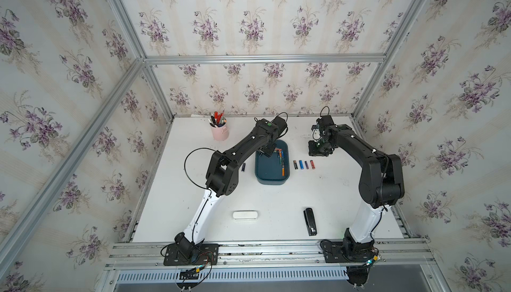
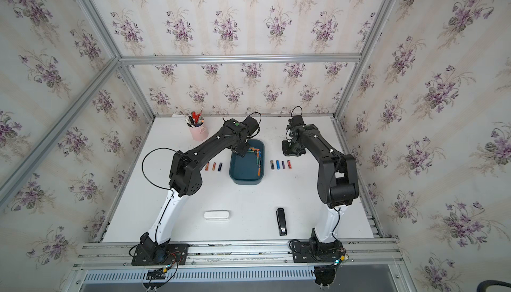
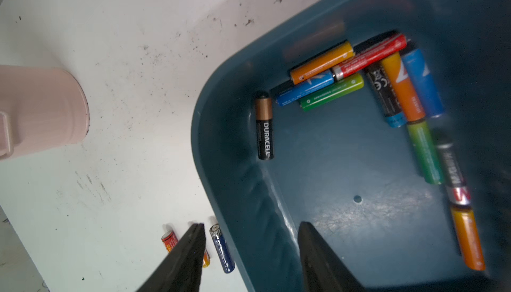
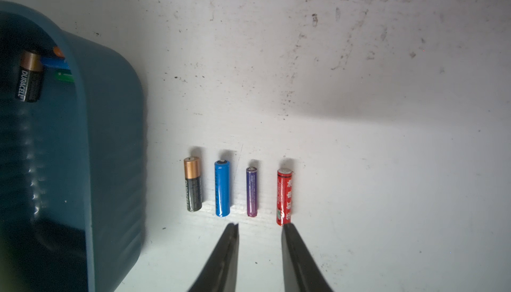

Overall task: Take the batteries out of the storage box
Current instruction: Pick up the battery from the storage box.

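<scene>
Teal storage box (image 1: 269,171) sits central on table (image 1: 276,216), front edge roomy; batteries (image 3: 322,62) line 2 walls; left gripper (image 3: 252,225), right gripper (image 4: 260,227) spread, empty.

Likely a lab: aluminium frame (image 1: 262,59), floral wallpaper (image 1: 253,25)

Pink pen cup (image 1: 220,132), white oblong case (image 1: 245,215), black stapler (image 1: 310,221)

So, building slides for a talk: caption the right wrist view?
Right gripper, open and empty, facing four batteries lined up on the table beside the storage box.
</scene>
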`<state>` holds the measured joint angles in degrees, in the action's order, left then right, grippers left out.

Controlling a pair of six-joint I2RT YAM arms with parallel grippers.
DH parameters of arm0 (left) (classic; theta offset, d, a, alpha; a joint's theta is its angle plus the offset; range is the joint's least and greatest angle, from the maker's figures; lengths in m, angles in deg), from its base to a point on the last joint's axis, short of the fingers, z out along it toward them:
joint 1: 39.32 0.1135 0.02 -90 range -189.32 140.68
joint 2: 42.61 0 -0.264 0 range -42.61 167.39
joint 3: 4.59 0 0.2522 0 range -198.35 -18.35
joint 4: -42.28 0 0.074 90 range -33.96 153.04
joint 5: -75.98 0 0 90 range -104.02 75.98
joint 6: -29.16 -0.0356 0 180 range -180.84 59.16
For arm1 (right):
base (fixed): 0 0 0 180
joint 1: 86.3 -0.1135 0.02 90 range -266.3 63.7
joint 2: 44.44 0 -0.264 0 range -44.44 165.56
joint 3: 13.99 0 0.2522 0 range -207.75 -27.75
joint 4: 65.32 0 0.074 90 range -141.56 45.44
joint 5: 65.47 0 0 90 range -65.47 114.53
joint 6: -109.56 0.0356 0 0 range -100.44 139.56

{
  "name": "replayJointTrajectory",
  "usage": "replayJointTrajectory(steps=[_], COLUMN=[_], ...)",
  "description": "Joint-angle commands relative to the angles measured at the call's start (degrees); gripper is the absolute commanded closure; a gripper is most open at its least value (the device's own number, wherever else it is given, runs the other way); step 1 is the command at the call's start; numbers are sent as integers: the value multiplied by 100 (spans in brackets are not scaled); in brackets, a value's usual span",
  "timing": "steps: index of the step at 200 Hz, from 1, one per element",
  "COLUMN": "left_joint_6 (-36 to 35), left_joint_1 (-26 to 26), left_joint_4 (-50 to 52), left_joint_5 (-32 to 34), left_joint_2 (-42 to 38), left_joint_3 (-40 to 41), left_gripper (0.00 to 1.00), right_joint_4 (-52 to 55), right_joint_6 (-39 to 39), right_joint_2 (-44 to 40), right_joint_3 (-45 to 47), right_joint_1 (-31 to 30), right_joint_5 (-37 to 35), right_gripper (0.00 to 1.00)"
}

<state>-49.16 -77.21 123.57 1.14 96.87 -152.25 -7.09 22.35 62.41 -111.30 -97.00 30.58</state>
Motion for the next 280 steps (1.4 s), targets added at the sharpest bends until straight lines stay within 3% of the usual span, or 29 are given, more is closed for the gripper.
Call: replayJointTrajectory(steps=[1, 126, 224, 280], left_joint_6=[-222, -421, -229, -60], left_joint_1=[5, 40, 120, 125], left_joint_4=[-334, -560, -405, -361], left_joint_5=[16, -118, -481, -706], left_joint_2=[87, 898, 1020, 987], left_joint_3=[-50, -478, -446, -411], left_gripper=[41, 42, 44, 57], right_joint_4=[83, 143, 137, 124], right_joint_6=[-67, -164, -190, -186], right_joint_2=[42, 215, 259, 222], right_joint_3=[-77, -210, -217, -197], right_joint_1=[3, 13, 15, 19], right_joint_5=[2, -27, -29, -59], right_gripper=[68, 68, 68, 68])
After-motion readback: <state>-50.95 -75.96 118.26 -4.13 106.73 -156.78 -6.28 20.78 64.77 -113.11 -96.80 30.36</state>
